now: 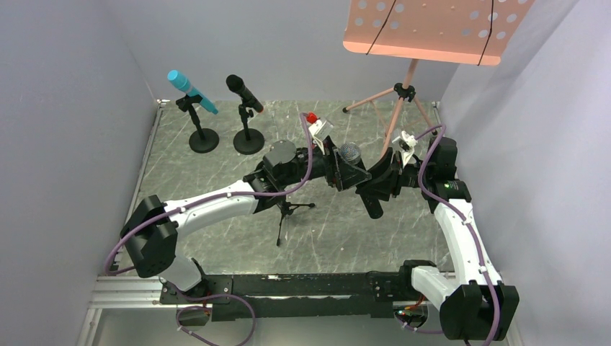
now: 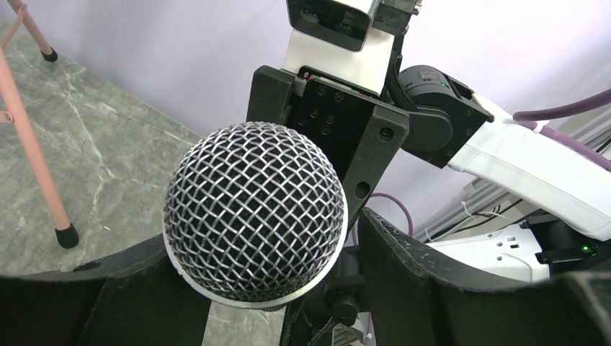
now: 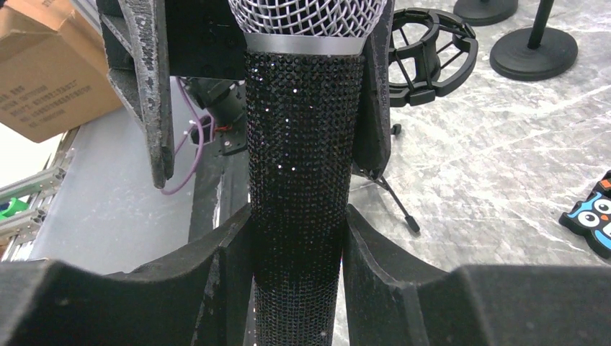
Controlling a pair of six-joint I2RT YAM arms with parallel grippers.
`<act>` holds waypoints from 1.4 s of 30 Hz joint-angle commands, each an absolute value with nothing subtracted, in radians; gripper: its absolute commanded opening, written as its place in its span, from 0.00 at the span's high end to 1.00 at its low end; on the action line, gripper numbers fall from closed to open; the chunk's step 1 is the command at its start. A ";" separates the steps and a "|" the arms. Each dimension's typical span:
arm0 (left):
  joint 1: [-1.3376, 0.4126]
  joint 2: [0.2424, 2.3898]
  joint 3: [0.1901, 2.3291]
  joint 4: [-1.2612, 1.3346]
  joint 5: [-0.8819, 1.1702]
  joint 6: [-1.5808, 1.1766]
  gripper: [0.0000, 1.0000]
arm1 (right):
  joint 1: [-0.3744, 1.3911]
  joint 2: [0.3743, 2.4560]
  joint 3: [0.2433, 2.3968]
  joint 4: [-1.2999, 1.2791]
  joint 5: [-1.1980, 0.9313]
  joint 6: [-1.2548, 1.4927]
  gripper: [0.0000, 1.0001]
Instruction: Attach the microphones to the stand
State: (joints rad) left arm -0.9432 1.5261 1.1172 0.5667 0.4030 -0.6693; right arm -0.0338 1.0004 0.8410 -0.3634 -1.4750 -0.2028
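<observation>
Silver-mesh microphone (image 1: 351,153) is held up off the table, mid-scene, between the two grippers. Its sparkly black body runs straight up the right wrist view, pinched on both sides by the right gripper (image 3: 297,227), with the fingers pressed against it. Left gripper (image 2: 263,241) is around the top end. The mesh head sits between its fingers, against one, with a gap to the other. From the right wrist view one left finger is just beside the neck and the other stands clear, so the jaws are spread wider than the body and not clamping. Small tripod stand (image 1: 287,209) with an empty black ring clip (image 3: 468,54) stands on the table under the left arm, near the held microphone but apart. Blue microphone (image 1: 192,91) and black microphone (image 1: 245,93) with an orange end sit tilted in clips on two round-base stands (image 1: 204,140) at back left, well apart from both grippers. Pink music stand (image 1: 432,29) is at back right. Cardboard box (image 3: 50,65) is beyond the table edge, and an owl sticker (image 3: 592,220) lies on the marble table (image 1: 202,173).
</observation>
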 commanded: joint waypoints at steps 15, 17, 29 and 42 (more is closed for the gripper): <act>-0.969 1.556 1.107 0.736 0.394 -0.643 0.80 | -0.041 1.000 0.822 -0.192 -1.511 -0.086 0.91; -0.968 1.558 1.113 0.736 0.405 -0.640 1.00 | -0.041 1.000 0.822 -0.196 -1.512 -0.090 0.89; -0.908 1.390 1.104 0.604 0.422 -0.566 1.00 | -0.041 0.995 0.888 -0.464 -1.513 -0.382 0.00; -0.848 1.162 1.297 -0.041 0.228 -0.162 1.00 | -0.043 0.992 0.907 -0.582 -1.476 -0.522 0.00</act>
State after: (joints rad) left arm -0.8673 1.2190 1.2148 0.1410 0.3298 -0.3244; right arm -0.0406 1.0012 0.8722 -0.5686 -1.4719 -0.4618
